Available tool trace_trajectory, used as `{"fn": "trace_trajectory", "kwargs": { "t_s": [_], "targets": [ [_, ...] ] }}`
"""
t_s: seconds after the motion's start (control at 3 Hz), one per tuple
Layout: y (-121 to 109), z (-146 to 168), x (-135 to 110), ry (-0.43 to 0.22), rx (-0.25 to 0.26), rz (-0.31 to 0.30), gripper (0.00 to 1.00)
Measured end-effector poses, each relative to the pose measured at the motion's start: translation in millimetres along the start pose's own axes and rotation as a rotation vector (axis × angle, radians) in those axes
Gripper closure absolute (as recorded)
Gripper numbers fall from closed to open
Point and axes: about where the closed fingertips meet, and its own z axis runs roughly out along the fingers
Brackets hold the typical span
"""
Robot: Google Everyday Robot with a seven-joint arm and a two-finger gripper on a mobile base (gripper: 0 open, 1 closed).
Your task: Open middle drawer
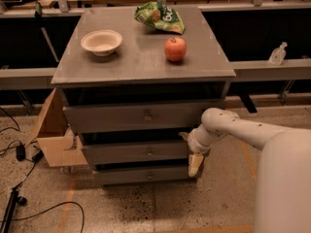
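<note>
The grey cabinet has three stacked grey drawers. The middle drawer has a small central knob; its front stands about level with the drawers above and below. My gripper is at the right end of the middle drawer's front, on the white arm that comes in from the right. Its fingers are spread, one cream finger below the front's lower edge and the other near its upper edge. It holds nothing.
On the cabinet top are a white bowl, a red apple and a green chip bag. A cardboard box stands at the cabinet's left. Cables lie on the floor at left. A bottle sits on the right ledge.
</note>
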Motion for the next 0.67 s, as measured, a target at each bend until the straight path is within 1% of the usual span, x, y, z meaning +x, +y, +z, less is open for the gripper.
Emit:
{"fn": "trace_trajectory", "kwargs": {
  "t_s": [0.67],
  "targets": [
    [-12.3,22.4,19.8,0.007,-0.019,0.026,0.00]
  ]
}}
